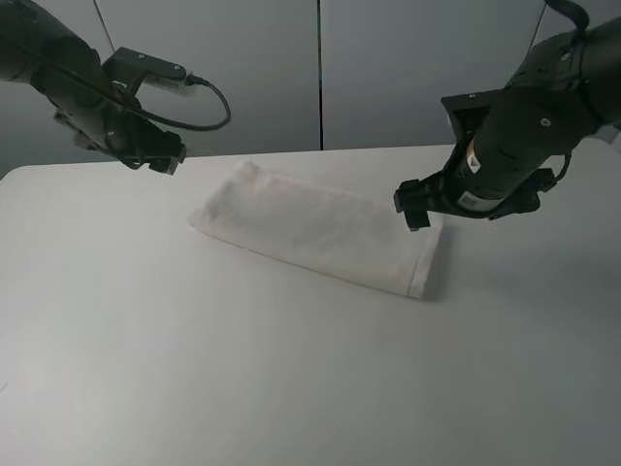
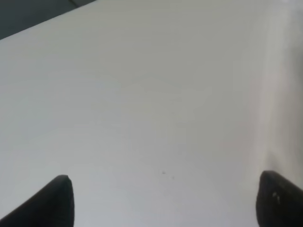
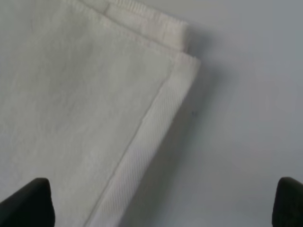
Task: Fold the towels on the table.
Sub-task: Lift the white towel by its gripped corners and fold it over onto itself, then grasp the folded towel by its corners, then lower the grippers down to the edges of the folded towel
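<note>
A white towel (image 1: pixel 315 230) lies folded into a long rectangle on the white table (image 1: pixel 291 388), running from back left to front right. My right gripper (image 1: pixel 415 204) hovers open just above the towel's right end. The right wrist view shows that end of the towel (image 3: pixel 85 118) with its woven band and layered edges, between the wide-apart fingertips (image 3: pixel 28 203). My left gripper (image 1: pixel 160 155) is raised over the table's back left, open and holding nothing. In the left wrist view only bare table (image 2: pixel 151 118) lies between its fingertips (image 2: pixel 52 203).
Grey wall panels stand behind the table's far edge (image 1: pixel 320 150). A black cable (image 1: pixel 209 112) loops from the left arm. Bare tabletop stretches in front of the towel toward the near edge.
</note>
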